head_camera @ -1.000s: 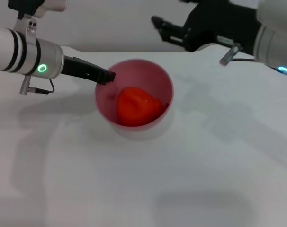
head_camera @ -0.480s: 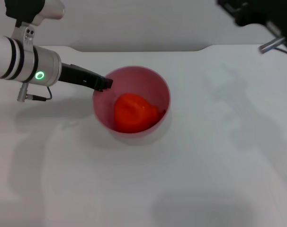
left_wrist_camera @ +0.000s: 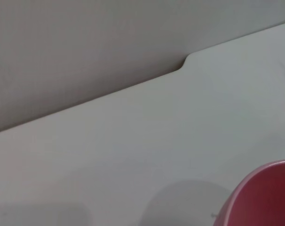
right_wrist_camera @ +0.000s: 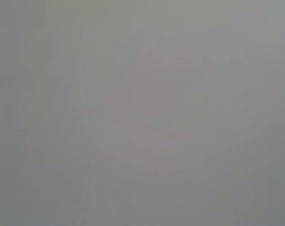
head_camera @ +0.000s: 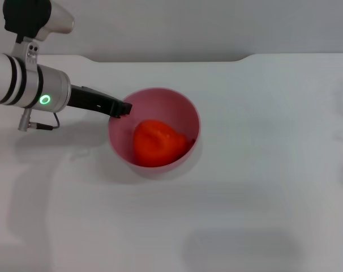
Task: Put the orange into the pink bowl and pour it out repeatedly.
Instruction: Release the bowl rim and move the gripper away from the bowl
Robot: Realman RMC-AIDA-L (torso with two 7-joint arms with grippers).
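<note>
The pink bowl (head_camera: pixel 180 111) sits left of the table's middle in the head view, and the orange (head_camera: pixel 156 142) lies inside it against the near wall. My left gripper (head_camera: pixel 122 107) reaches in from the left, its dark fingers shut on the bowl's left rim. A curved part of the pink bowl (left_wrist_camera: pixel 269 197) also shows in the left wrist view. My right gripper is out of every view, and the right wrist view is plain grey.
The white table (head_camera: pixel 262 181) spreads around the bowl. Its far edge (head_camera: pixel 239 58) has a small step and meets a grey wall. The left arm's silver forearm (head_camera: pixel 24 88) hangs over the table's left side.
The right arm has withdrawn up and to the right, out of the head view. My left gripper and the bowl with the orange have shifted slightly left and nearer.
</note>
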